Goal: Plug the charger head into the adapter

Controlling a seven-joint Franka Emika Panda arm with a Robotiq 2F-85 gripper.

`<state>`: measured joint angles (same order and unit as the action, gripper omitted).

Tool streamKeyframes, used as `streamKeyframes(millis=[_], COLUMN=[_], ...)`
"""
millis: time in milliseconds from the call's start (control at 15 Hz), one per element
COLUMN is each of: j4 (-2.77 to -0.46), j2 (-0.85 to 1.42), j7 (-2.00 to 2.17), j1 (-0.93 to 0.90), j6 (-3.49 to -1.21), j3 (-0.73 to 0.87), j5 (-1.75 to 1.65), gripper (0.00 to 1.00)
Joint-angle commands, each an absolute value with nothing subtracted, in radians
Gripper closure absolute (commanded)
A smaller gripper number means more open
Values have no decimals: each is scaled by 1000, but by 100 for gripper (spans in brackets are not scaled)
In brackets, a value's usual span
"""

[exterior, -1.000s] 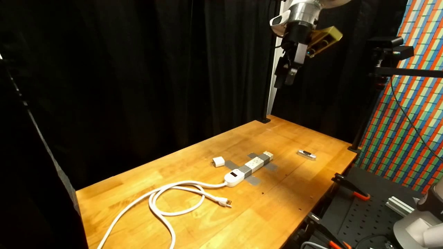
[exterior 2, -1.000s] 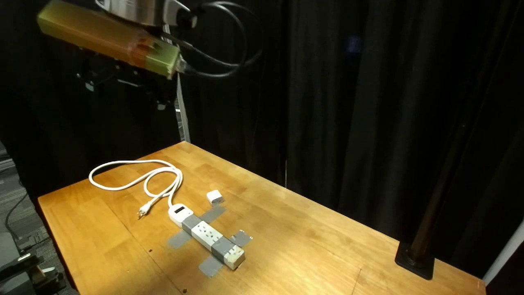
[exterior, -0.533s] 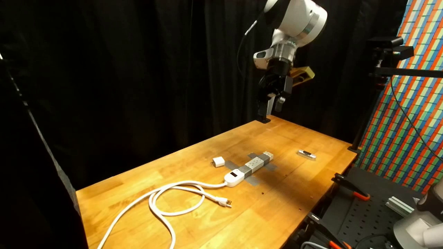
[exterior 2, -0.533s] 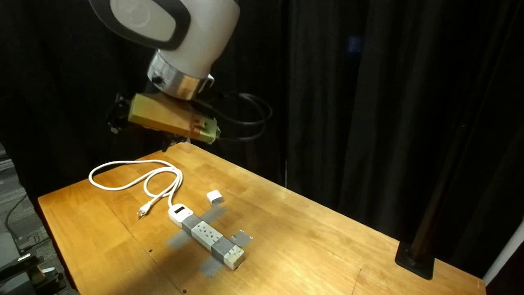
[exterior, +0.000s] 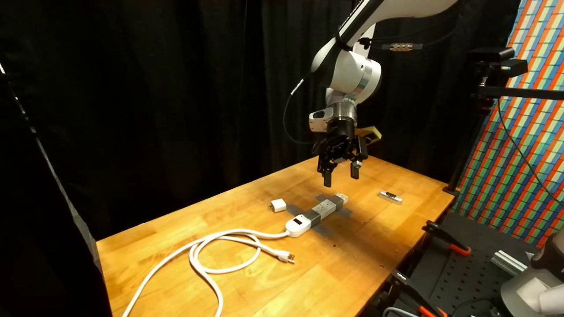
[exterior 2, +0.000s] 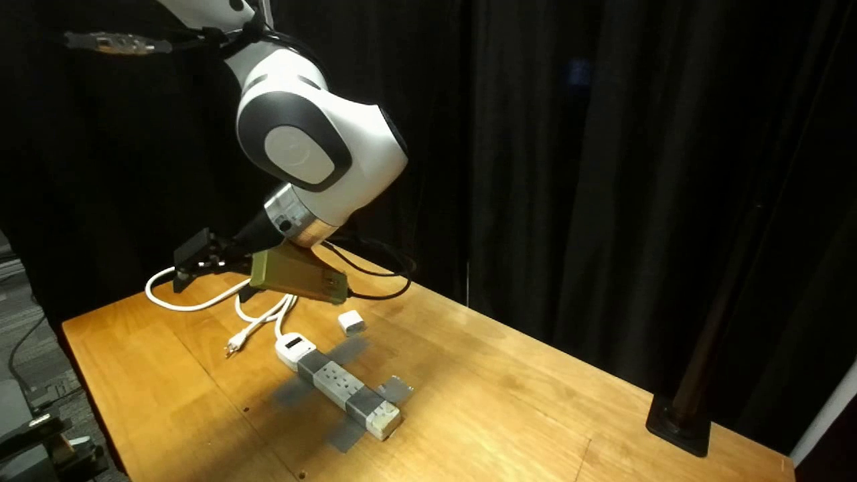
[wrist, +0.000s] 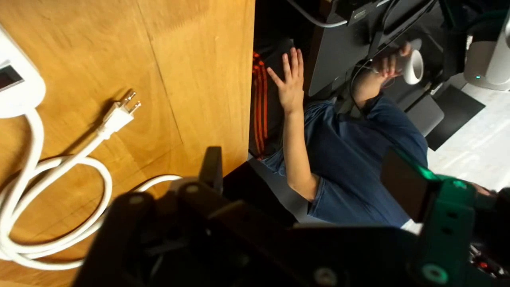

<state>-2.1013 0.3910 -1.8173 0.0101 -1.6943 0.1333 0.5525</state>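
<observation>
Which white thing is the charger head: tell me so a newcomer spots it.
On the wooden table, find the long white power strip banded with grey tape. Near the end with its white cord sits the charger head, a small cube-like white block, far shorter than the strip and with no cord attached.

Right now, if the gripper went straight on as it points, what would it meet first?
The open gripper would probably meet the table near its edge first, though depth is unclear; the person appears beyond it.
</observation>
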Motion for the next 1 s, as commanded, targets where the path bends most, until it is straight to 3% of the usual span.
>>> streamKeyframes(millis=[0,333,933], j4=[-2095,-2083,-2109], j2=[393,393,493], j7=[-1806,-1807,-1999], j1=[65,67,112], j6=[-1698,-1685,-2309], j3=[77,77,-38], j5=[535,534,708], gripper=[0,0,0])
